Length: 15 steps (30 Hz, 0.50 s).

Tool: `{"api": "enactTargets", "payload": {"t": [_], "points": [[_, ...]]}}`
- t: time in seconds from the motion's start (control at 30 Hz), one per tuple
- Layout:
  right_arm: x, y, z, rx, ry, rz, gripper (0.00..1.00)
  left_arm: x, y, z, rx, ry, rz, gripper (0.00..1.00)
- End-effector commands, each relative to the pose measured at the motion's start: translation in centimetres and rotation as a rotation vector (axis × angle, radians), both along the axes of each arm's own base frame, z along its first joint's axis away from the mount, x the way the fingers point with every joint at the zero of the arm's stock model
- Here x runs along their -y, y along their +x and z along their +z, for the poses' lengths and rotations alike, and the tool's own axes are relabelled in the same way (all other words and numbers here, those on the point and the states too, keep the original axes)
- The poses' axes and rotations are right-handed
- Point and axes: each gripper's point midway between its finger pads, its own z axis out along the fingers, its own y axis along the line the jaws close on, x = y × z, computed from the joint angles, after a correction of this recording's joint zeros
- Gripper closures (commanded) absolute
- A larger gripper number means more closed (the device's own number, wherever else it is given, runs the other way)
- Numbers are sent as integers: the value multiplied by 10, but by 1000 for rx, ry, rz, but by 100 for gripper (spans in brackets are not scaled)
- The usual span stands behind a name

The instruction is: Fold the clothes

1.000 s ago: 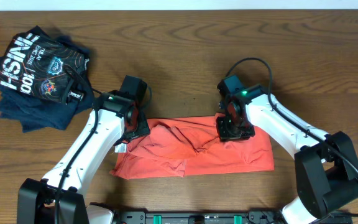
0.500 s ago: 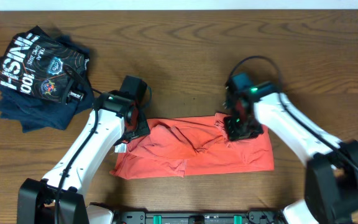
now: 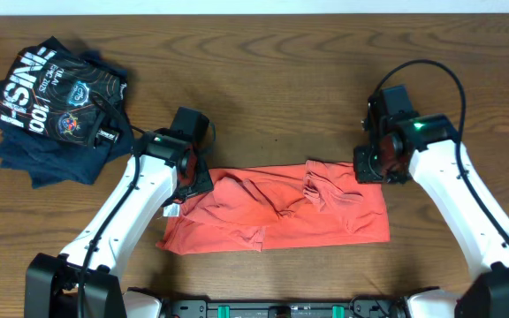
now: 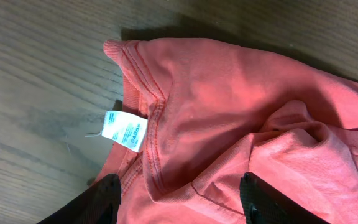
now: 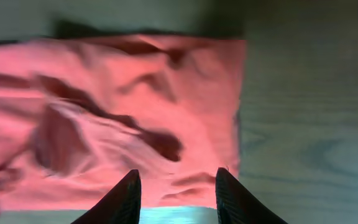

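Note:
The clothes, a red-orange T-shirt (image 3: pixel 281 216), lie as a wrinkled wide strip on the wooden table, with a small raised bunch right of the middle. My left gripper (image 3: pixel 188 181) stands open over the shirt's upper left end. In the left wrist view its fingers (image 4: pixel 107 193) are over the shirt's folds, with the white tag (image 4: pixel 122 129) beyond the left finger. My right gripper (image 3: pixel 374 168) is open at the shirt's upper right corner. In the right wrist view the gripper (image 5: pixel 178 174) hangs above the shirt (image 5: pixel 135 106) near its right edge, with nothing between its fingers.
A pile of dark navy shirts with white lettering (image 3: pixel 56 106) lies at the back left. Bare wooden table (image 3: pixel 263 79) runs behind the shirt and to its right. A black rail (image 3: pixel 281 309) lines the table's front edge.
My right gripper has left the fold near the shirt's middle and moved right and back to the upper right corner, leaving a small bunch. The left arm has not moved.

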Motion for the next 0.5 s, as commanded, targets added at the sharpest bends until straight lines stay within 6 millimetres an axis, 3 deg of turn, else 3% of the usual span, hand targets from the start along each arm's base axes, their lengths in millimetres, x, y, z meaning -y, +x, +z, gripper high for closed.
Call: {"api": "enactTargets", "payload": {"t": [0.0, 0.17, 0.27, 0.47], "points": [[15, -12, -28, -74, -74, -71, 63, -3, -3, 0, -7, 8, -9, 37], [1, -30, -56, -169, -16, -51, 65, -3, -3, 0, -7, 8, -8, 37], [-19, -39, -67, -199, 56, 12, 65, -3, -3, 0, -7, 8, -9, 37], [-97, -61, -60, -231, 401, 303, 63, -3, -3, 0, -8, 9, -8, 37]]}}
